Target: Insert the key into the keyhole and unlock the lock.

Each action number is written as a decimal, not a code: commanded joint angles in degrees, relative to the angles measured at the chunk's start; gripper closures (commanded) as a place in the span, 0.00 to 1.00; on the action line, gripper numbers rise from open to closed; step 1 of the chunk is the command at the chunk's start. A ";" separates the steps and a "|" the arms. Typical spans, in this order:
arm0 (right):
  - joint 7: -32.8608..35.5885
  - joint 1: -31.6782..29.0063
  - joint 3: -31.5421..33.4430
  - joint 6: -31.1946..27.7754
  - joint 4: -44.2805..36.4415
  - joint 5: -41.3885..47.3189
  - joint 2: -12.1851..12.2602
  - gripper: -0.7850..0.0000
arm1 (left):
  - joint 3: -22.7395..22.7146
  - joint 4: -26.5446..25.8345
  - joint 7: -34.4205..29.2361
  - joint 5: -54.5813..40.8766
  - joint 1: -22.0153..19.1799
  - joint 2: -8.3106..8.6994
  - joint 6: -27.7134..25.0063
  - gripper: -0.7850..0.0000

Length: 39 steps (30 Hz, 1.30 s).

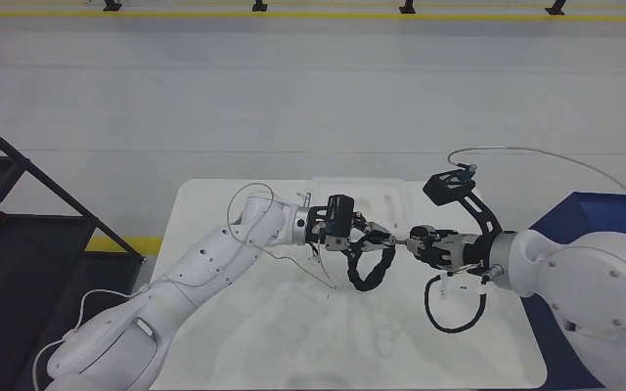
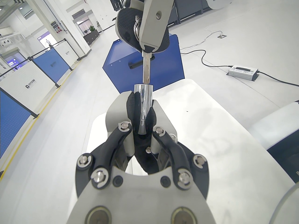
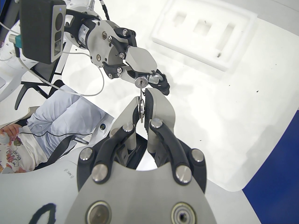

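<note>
Lock: chrome cylinder (image 2: 143, 94) with a black cable loop (image 1: 370, 269), held up over the table (image 1: 293, 332), keyhole end facing the key.
Left gripper (image 2: 142, 104): clamped around the lock cylinder.
Key (image 2: 146, 68): blade tip right at the keyhole face, roughly in line; cannot tell how deep it sits.
Right gripper (image 3: 142, 101): pinching the key head, blade sticking out towards the lock.
Risk 1: a slightly off-axis blade likely jams on the face instead of entering.
Risk 2: a hard push could slide the smooth cylinder back through the pads.
Risk 3: the thin key head may pivot in the pinch, worse if turned before fully seated.
Counts: 1 lock, 1 key, 2 grippers, 1 foam tray (image 3: 163, 36) with 3 recesses.
</note>
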 commanded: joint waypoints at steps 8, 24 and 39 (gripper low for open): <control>-0.37 0.43 -0.62 0.33 0.10 -0.66 0.10 1.00 | -0.61 -0.36 0.09 0.63 0.42 -0.15 -0.48 1.00; -0.87 1.70 -2.75 0.37 1.47 -0.31 0.02 1.00 | -1.70 -0.56 0.00 1.11 0.89 -0.44 -1.14 1.00; -0.12 5.29 -6.50 0.73 4.18 -1.01 -0.34 1.00 | -2.35 -1.08 0.34 2.19 1.37 -0.63 -1.35 1.00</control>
